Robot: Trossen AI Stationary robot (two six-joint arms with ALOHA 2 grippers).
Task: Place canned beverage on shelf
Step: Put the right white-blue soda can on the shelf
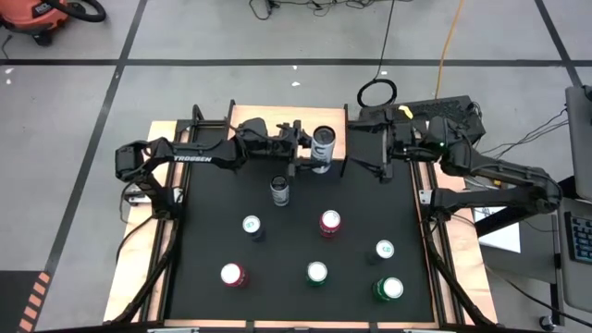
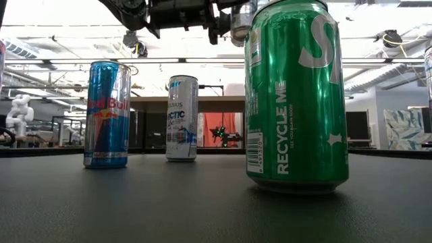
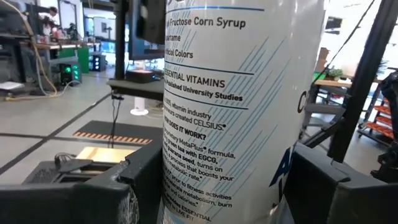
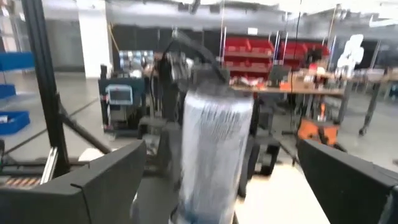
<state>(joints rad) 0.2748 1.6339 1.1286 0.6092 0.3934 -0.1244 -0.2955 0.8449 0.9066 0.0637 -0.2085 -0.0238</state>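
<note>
White can upright over the shelf, clamped by the left end effector.

The left end effector (image 1: 310, 151) grips a tall white can (image 1: 322, 148) by its sides; the can stands vertical, top rim up, long axis plumb, above the light-wood shelf (image 1: 339, 139) at the counter's (image 1: 213, 240) far edge. The right end effector (image 1: 368, 159) sits just beside the can, fingers spread wide, holding nothing. Seven other cans stand upright on the black counter, among them a green one (image 1: 389, 289).
</note>
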